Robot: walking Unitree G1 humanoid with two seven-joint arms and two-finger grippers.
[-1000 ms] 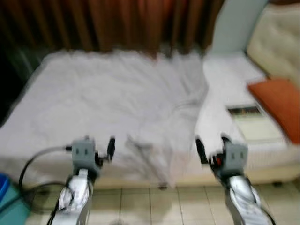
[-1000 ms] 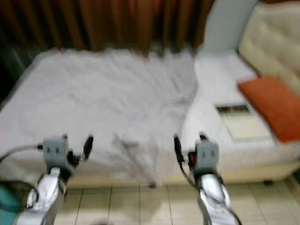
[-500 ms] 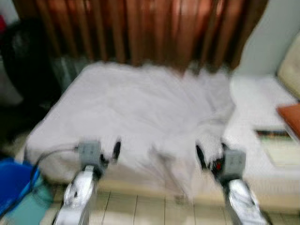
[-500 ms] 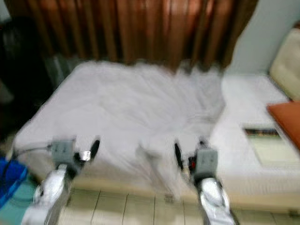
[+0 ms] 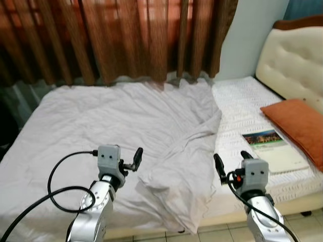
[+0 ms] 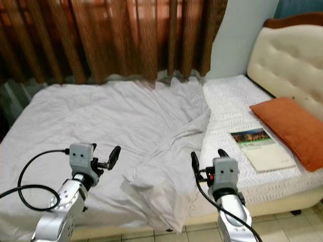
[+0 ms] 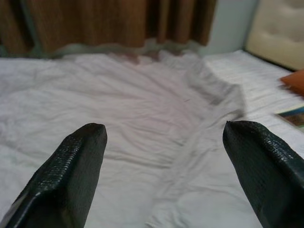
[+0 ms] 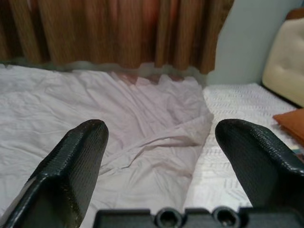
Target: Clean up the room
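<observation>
Over bed (image 5: 242, 101), camera turned right since blurred earlier frame; sheet (image 5: 126, 126) unmoved. Left gripper (image 7: 161, 175), right gripper (image 8: 159, 166) wide open, empty. Eye views add book (image 5: 272, 147), pillow (image 5: 298, 123).

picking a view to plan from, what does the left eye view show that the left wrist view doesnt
The left eye view adds both grippers, left and right, open above the bed's near edge, plus the whole book and the floor tiles. The left wrist view adds a close look at its own fingertips. Both share the rumpled sheet, curtain, headboard and orange pillow.
</observation>
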